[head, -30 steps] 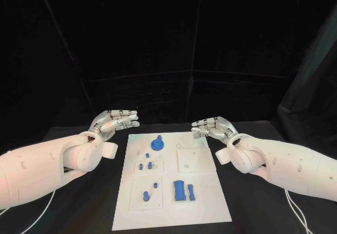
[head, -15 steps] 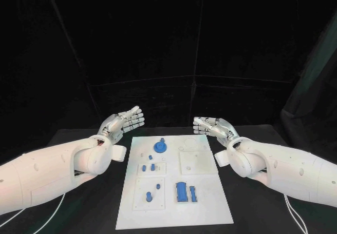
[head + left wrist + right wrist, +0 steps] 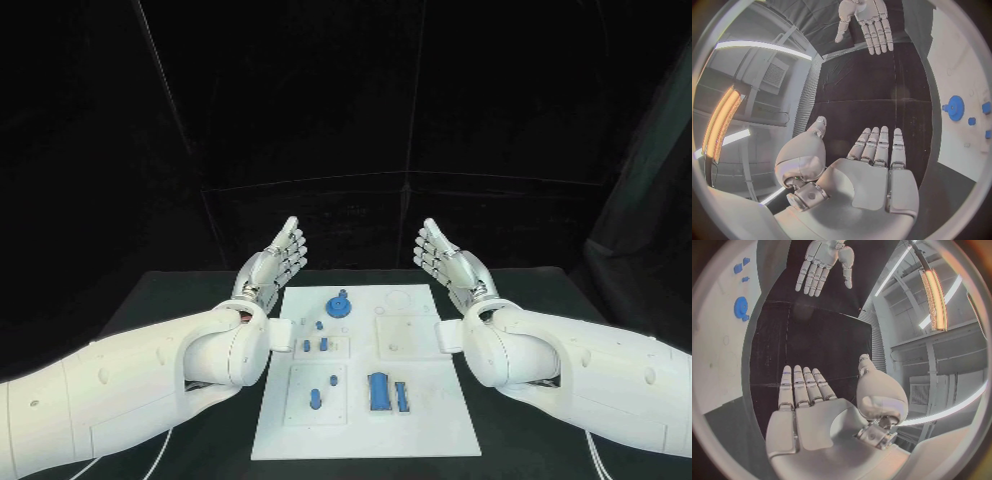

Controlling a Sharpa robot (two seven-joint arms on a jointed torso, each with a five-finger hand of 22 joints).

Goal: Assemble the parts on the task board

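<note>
On the black table (image 3: pixel 173 300) the white task board (image 3: pixel 418 425) lies flat between both arms. Left hand (image 3: pixel 278 262) and right hand (image 3: pixel 447 260) are raised above its far end, palms facing, fingers straight, holding nothing. Blue parts rest on the board: a tall block (image 3: pixel 378 390) near the front, a round disc (image 3: pixel 338 305) at the far end.

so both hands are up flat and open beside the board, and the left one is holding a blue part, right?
Not quite: the left hand holds nothing. The left wrist view shows its palm bare. The right hand is open too, and the blue parts lie on the task board.
</note>
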